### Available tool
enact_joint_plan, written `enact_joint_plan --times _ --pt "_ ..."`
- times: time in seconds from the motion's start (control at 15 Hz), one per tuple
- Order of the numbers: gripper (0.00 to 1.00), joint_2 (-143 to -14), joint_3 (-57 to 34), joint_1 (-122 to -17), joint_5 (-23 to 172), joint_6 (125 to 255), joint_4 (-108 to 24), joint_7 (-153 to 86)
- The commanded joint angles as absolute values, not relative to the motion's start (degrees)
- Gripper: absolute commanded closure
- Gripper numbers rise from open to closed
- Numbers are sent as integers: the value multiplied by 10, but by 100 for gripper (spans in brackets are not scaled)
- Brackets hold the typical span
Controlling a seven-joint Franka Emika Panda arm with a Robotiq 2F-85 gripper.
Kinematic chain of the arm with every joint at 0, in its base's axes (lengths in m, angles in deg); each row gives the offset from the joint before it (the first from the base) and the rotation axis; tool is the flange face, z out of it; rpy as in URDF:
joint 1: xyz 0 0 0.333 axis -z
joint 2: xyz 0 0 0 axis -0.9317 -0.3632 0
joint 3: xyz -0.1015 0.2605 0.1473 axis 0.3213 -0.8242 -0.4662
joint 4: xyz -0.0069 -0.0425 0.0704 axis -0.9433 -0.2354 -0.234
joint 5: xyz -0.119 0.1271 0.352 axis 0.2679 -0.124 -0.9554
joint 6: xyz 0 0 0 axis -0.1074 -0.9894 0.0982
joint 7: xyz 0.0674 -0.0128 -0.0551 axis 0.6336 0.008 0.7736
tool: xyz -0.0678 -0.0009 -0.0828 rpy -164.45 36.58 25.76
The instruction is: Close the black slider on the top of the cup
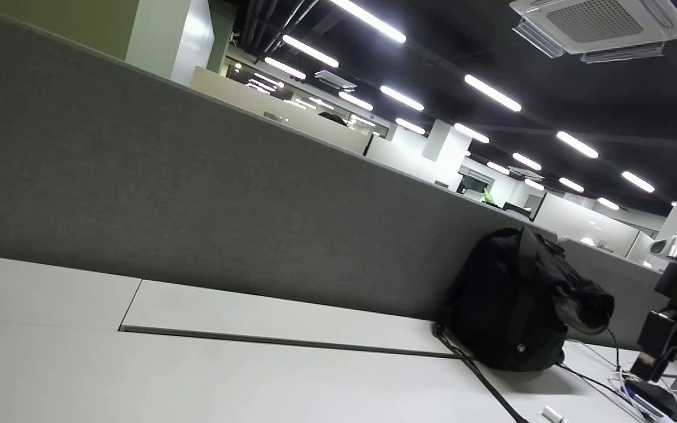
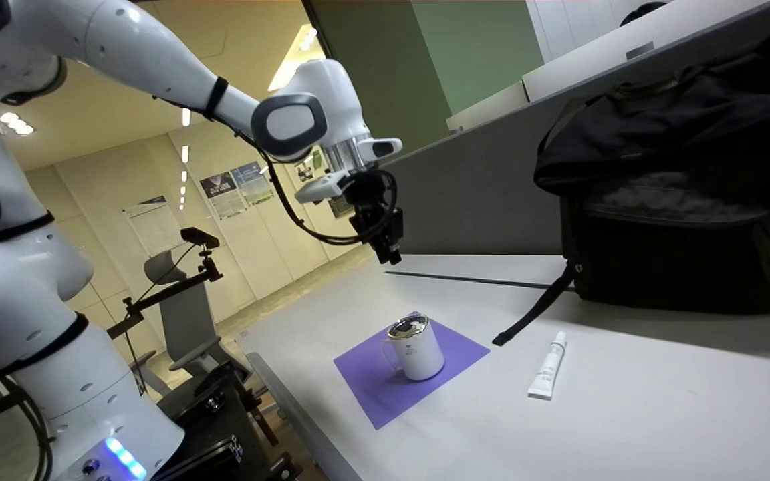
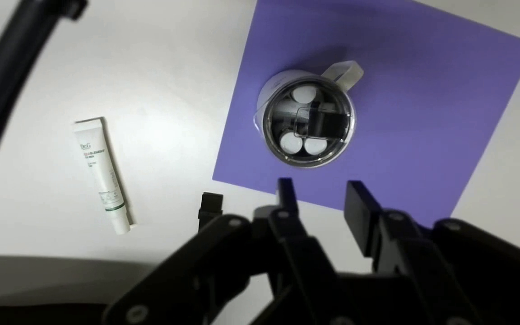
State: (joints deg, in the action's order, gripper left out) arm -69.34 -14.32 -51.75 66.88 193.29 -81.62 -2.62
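A white cup point(image 2: 420, 354) with a clear lid and a handle stands upright on a purple sheet point(image 2: 371, 387) in an exterior view. In the wrist view the cup's lid point(image 3: 287, 108) is seen from above, with the black slider point(image 3: 327, 124) on its right half. The handle point(image 3: 348, 74) points up and right there. My gripper point(image 3: 319, 194) is open with nothing between its fingers; in that view its tips show just below the cup. In an exterior view the gripper point(image 2: 388, 257) hangs well above the table, apart from the cup.
A white tube point(image 2: 549, 366) lies on the white table beside the sheet. A large black bag point(image 2: 679, 200) stands against the grey partition point(image 1: 227, 194), its strap point(image 2: 535, 310) stretching toward the sheet. Cables point(image 1: 609, 382) lie near the bag.
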Motion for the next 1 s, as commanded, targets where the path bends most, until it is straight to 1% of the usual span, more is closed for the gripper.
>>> enact_joint_plan --times 0.0,0.13,0.33,0.4,0.93 --pt "33 -650 -111 -540 676 1857 -794 -19" --pt "19 -635 -99 -547 685 1832 -789 -18" --pt "1 -625 -85 -556 698 1811 -784 -16" --pt "0 -624 -81 -558 696 1804 -782 -16" --pt "0 -632 -76 -567 687 1822 -792 -14"
